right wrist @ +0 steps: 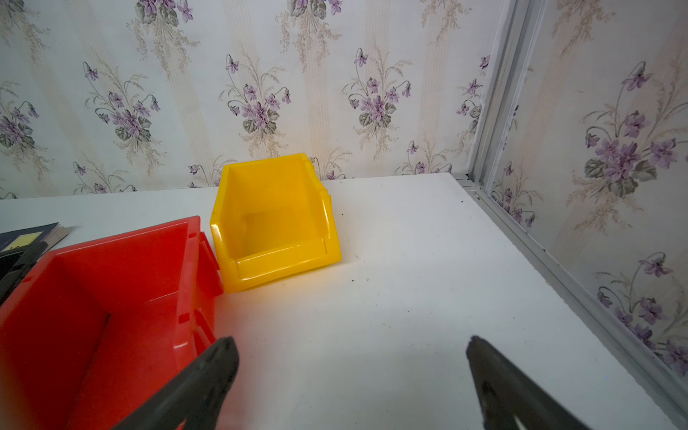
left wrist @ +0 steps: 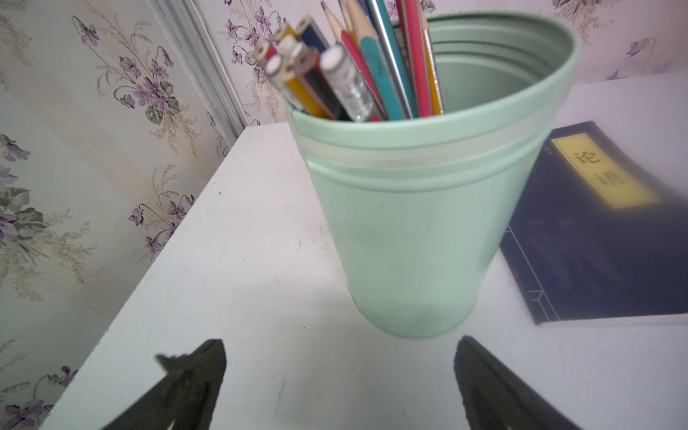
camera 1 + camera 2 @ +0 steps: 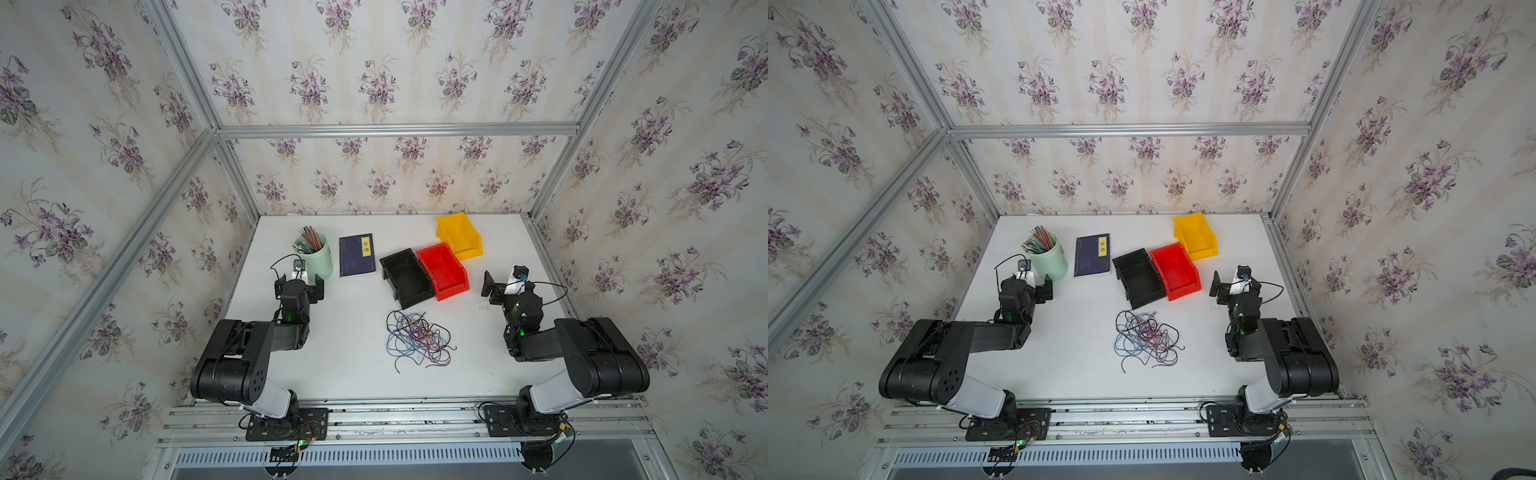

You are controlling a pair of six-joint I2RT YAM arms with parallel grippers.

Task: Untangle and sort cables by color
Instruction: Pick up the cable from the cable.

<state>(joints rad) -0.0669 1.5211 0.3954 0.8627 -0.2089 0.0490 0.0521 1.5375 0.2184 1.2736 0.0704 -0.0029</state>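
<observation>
cables (image 3: 417, 343): tangled heap on table (image 3: 345, 374) (red, blue, black mixed) | left gripper (image 2: 340, 344): spread wide, empty, facing green cup (image 2: 409, 242) | right gripper (image 1: 350, 341): spread wide, empty, beside red bin (image 1: 93, 298)

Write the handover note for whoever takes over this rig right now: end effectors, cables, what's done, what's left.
The left end effector is open and empty, facing the green cup beside the book.
The right end effector is open and empty, next to the red bin, facing the yellow bin.
The cables lie in one tangled heap, red, blue and black, on the table in front of the black bin.
Done: nothing; all three bins look empty.
Left: pull every strand free and sort by colour.
</observation>
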